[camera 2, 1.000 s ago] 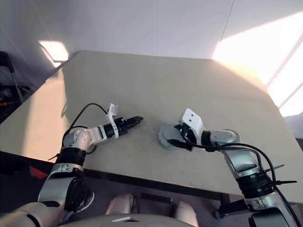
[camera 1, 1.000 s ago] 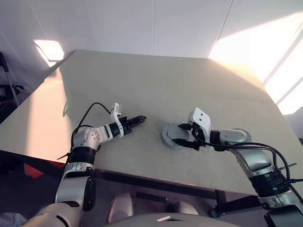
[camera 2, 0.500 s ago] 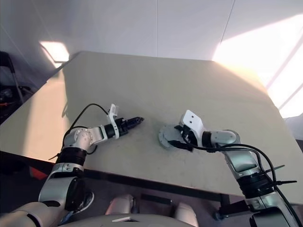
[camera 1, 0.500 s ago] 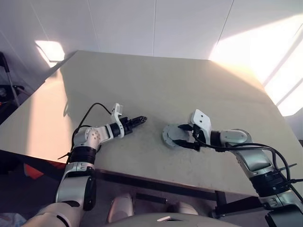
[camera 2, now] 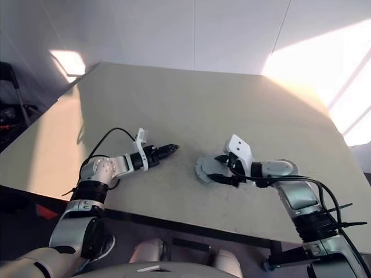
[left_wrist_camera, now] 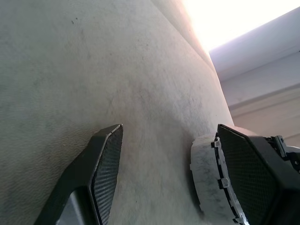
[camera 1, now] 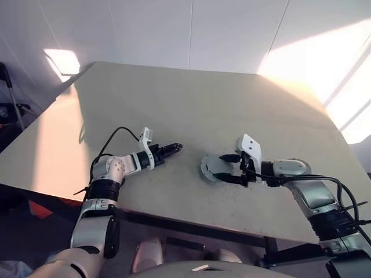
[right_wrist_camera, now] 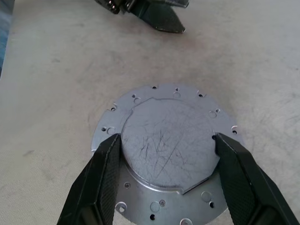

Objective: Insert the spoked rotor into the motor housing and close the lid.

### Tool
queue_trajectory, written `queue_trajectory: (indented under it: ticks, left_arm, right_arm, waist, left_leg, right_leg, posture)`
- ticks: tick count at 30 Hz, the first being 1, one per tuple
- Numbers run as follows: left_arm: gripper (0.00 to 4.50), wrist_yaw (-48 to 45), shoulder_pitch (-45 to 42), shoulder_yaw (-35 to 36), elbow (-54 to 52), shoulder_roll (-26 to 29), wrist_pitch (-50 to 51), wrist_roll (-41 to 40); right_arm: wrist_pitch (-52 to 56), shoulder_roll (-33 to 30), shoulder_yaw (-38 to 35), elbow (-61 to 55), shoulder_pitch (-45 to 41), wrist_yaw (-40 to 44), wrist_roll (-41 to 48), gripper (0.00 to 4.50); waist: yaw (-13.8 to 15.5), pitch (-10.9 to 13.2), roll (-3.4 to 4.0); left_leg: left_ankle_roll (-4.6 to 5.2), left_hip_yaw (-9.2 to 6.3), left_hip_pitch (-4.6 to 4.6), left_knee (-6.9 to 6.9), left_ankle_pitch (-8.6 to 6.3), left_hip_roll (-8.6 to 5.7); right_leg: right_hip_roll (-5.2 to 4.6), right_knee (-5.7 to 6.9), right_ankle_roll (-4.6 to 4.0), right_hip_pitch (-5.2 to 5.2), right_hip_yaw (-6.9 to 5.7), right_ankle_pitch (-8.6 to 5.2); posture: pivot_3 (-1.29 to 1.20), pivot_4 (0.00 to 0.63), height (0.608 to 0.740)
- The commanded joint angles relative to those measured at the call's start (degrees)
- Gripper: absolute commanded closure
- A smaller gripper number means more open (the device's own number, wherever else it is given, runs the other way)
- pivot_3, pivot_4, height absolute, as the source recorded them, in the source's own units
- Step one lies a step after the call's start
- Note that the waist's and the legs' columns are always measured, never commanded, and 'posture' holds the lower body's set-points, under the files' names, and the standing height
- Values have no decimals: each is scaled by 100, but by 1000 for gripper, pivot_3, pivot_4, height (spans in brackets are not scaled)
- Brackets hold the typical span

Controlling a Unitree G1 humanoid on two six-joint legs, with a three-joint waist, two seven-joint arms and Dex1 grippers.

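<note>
We record two arms reaching over a broad beige table [camera 1: 191, 104], its top matt and faintly speckled, with sunlight falling across the far right corner. The left gripper [camera 1: 171, 149] lies low above the tabletop, its forearm stretched forward and angled to the right, a black cable looping back from the wrist; in the left wrist view its two black fingers [left_wrist_camera: 105, 159], flat-faced with a fine woven texture, stand well apart with bare table between them and nothing held. The right gripper [camera 1: 225, 168] comes in from the right, pointing to the left and tilted down, a white angular bracket on its wrist. Its fingers [right_wrist_camera: 110, 164] are spread wide and straddle the motor housing [right_wrist_camera: 166, 150], one on either side of the raised centre disc; whether the pads actually press on the metal we cannot tell, and the part is not lifted. The motor housing is a round, flat piece of grey metal resting on the table near the front edge, between the two grippers and just beside the right one. We note a thin outer flange pierced with small holes around its rim, and a raised centre plate with fine scratches and notched corners. The tip of the left gripper points toward it from a little way off, not touching.
</note>
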Motion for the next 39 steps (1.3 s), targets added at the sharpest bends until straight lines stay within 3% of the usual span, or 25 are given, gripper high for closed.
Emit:
queue_trajectory:
  ticks: [1,11,21,32,39]
  left_arm:
    - [1030,-19,-35,35,-149,-4,-35,-51]
    - [1030,-15,-52,46,-132,1,-58,-48]
    - [1030,26,57,33,-269,-53,-9,-68]
    - [1030,79,106,35,-376,-120,36,-101]
    - [1030,93,112,58,-337,-134,30,-93]
  right_arm:
    - [229,-89,169,166,200,185,-29,1496]
    - [55,-31,492,452,112,-182,-604,1496]
    - [131,12,622,412,30,-231,-611,1496]
    - [603,-135,867,495,-36,-333,-830,1496]
    - [1034,-179,763,124,-218,-367,-653,1496]
  waist:
    - [0,0,0]
    - [-25,0,0]
    - [-57,0,0]
    - [-68,-1,-1]
    - [-136,0,-2]
  left_leg:
    - [0,0,0,0,-1,0]
    - [-4,0,5,-4,-2,0]
    - [-16,0,24,-8,4,3]
    - [-20,0,56,-17,5,3]
    - [-23,0,100,-51,6,-2]
  right_leg:
    - [0,0,1,0,0,-1]
    - [0,-3,3,2,0,-2]
    - [2,-2,36,10,1,-21]
    - [2,-7,42,39,2,-25]
    - [3,-77,51,71,1,-29]
  posture:
    - [0,0,740]
    - [0,0,740]
    - [0,0,740]
    - [0,0,740]
    - [0,0,740]
